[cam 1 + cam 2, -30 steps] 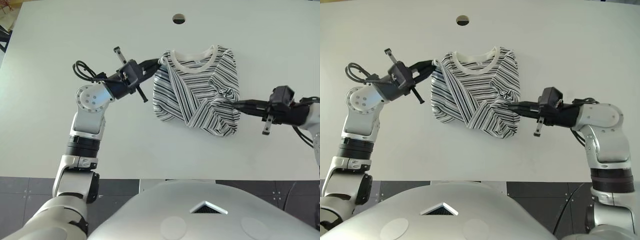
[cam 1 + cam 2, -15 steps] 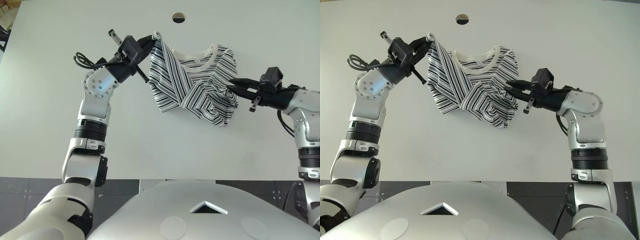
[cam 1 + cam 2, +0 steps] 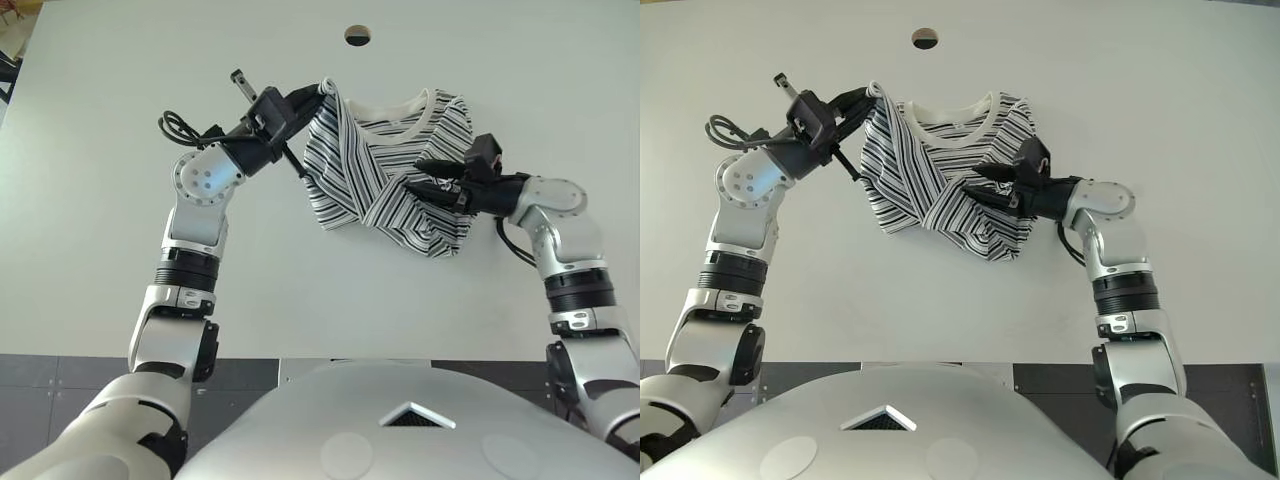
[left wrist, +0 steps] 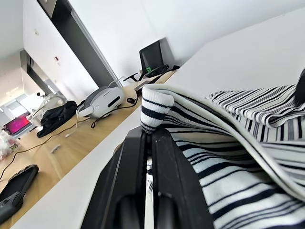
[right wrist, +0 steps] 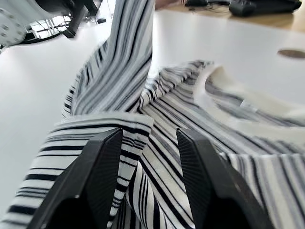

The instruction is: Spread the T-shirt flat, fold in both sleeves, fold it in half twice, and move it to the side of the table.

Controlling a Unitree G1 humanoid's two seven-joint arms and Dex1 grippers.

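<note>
The black-and-white striped T-shirt (image 3: 395, 150) lies crumpled on the white table (image 3: 120, 270), its white collar toward the far edge. My left gripper (image 3: 322, 91) is shut on a white-cuffed edge of the shirt (image 4: 153, 107) at its upper left and holds it lifted off the table, so a band of cloth runs diagonally down across the front. My right gripper (image 3: 418, 177) is over the shirt's middle, reaching in from the right. Its fingers (image 5: 102, 167) stand apart, open, with a striped fold (image 5: 100, 129) lying between and just beyond them.
A round dark hole (image 3: 357, 37) sits in the table beyond the collar. The table's near edge (image 3: 300, 356) runs just in front of my body. Bare white surface extends left and right of the shirt. A wooden desk with gear (image 4: 57, 124) lies beyond the table.
My right gripper let go of the shirt's lower right edge and moved left, over the shirt's middle. My left gripper kept hold of the shirt's upper left corner; the cloth bunched toward the centre.
</note>
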